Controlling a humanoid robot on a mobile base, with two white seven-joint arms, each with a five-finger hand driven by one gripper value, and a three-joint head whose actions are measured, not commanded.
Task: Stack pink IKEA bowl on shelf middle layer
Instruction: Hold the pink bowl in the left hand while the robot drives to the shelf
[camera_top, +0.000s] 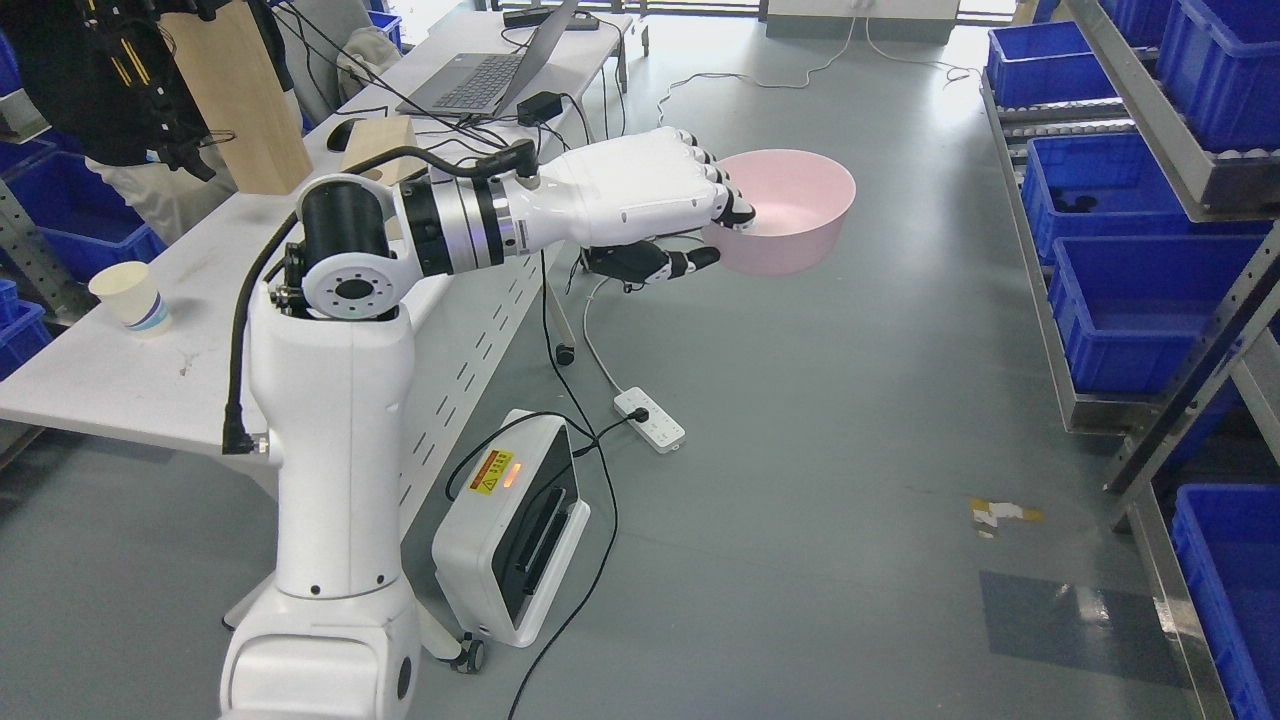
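Grey floor (850, 420) lay under 1 pink bowl (790, 210), held in the air left of the shelf (1150, 330) by the left hand (690, 200), fingers pinching its rim. 1 paper cup (130, 297) sat on 1 white table (120, 380).

Bright daylight glares off the floor (800, 60) at top; focus sharp.

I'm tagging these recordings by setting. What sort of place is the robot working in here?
Likely a warehouse-style robotics lab: metal racks of blue bins on the right, a white work table with a laptop and cables on the left, bare grey floor. The left hand holds a pink bowl.
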